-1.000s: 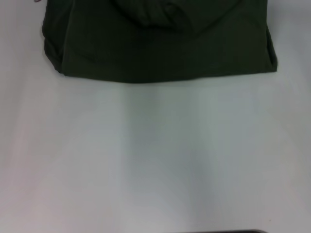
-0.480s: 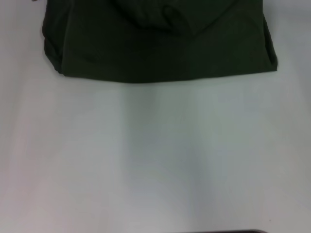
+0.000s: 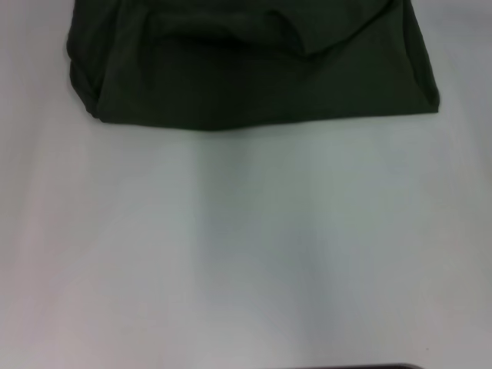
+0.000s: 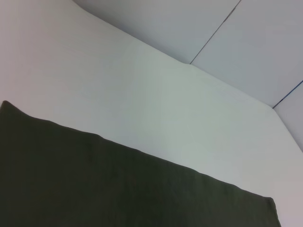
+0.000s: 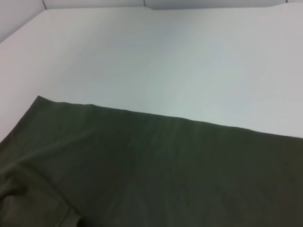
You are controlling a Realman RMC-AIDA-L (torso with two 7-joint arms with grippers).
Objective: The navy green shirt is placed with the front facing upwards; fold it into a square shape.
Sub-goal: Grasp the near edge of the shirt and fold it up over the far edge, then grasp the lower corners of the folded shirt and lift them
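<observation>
The navy green shirt (image 3: 254,77) lies at the far side of the white table (image 3: 246,246) in the head view, its straight near edge running across the frame. A folded layer with a curved edge rests on top of it near the upper border. Both wrist views look down on plain green cloth: the shirt (image 4: 118,189) in the left wrist view and the shirt (image 5: 161,165) in the right wrist view, each with a straight edge against the table. No lettering shows. Neither gripper appears in any view.
The white table (image 4: 142,94) stretches wide in front of the shirt. A dark strip (image 3: 361,367) sits at the near edge in the head view. Beyond the table, grey wall panels (image 4: 227,33) with seams are visible.
The folded layer on top of the shirt has shifted and spread flatter toward the left along the upper border. The shirt's near edge has stayed in place.
</observation>
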